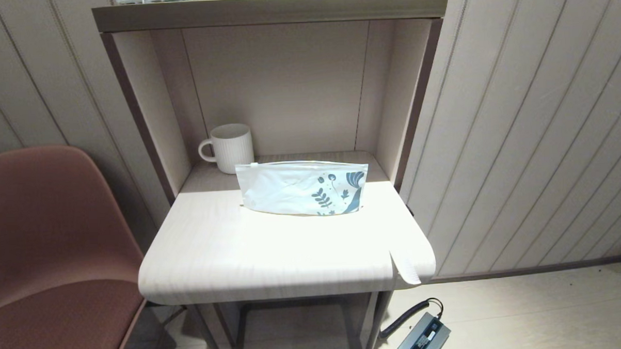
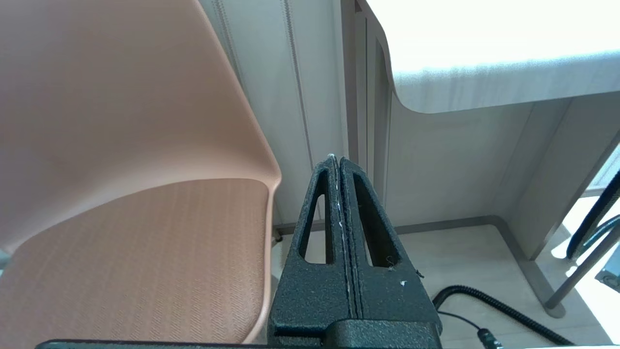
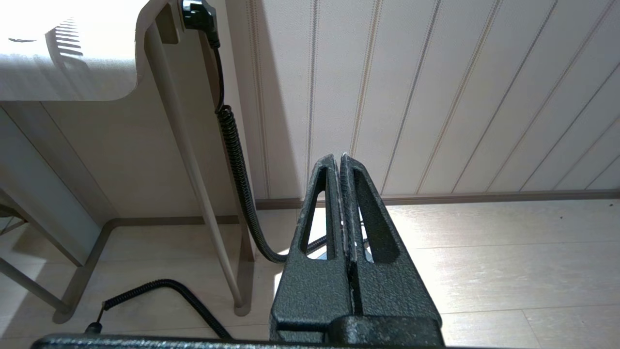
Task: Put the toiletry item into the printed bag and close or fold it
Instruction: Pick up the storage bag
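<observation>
The printed bag lies flat across the middle of the pale table, its blue-grey leaf print at the right end. The white comb rests at the table's front right corner, half hanging over the edge; its teeth also show in the right wrist view. Neither arm appears in the head view. My left gripper is shut and empty, low beside the chair, below the table's left edge. My right gripper is shut and empty, low over the floor, right of the table.
A white ribbed mug stands at the back left inside the alcove. A brown chair is close on the left. A coiled black cable and a grey power box sit by the table's right leg.
</observation>
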